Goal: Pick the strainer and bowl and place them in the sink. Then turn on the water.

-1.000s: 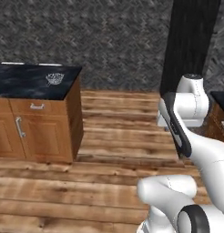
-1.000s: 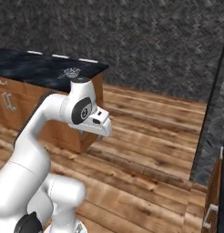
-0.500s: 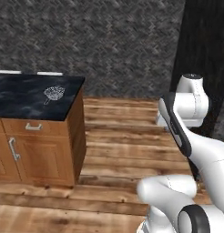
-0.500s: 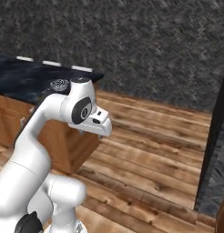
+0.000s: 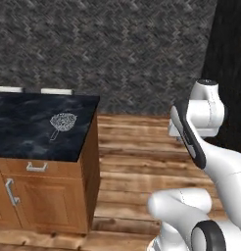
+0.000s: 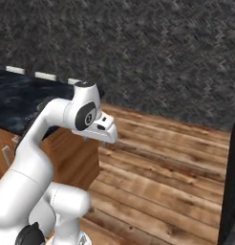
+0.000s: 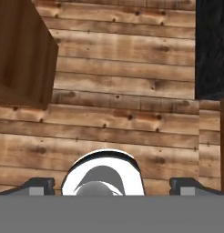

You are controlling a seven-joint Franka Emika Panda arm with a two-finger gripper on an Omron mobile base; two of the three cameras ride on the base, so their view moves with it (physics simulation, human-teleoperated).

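- The left base view looks forward and down from behind the arm [image 5: 205, 147], which rises at its lower right; the dark-topped bench [image 5: 39, 127] sits near, at left.
- The right base view looks from the other side, arm at lower left, the same bench [image 6: 24, 103] partly behind it.
- Both share the wooden floor [image 5: 137, 152] and the dark stone wall [image 5: 112, 49].
- The hand view looks down at close floor planks [image 7: 123, 91], with a cabinet corner [image 7: 22, 54] at upper left.
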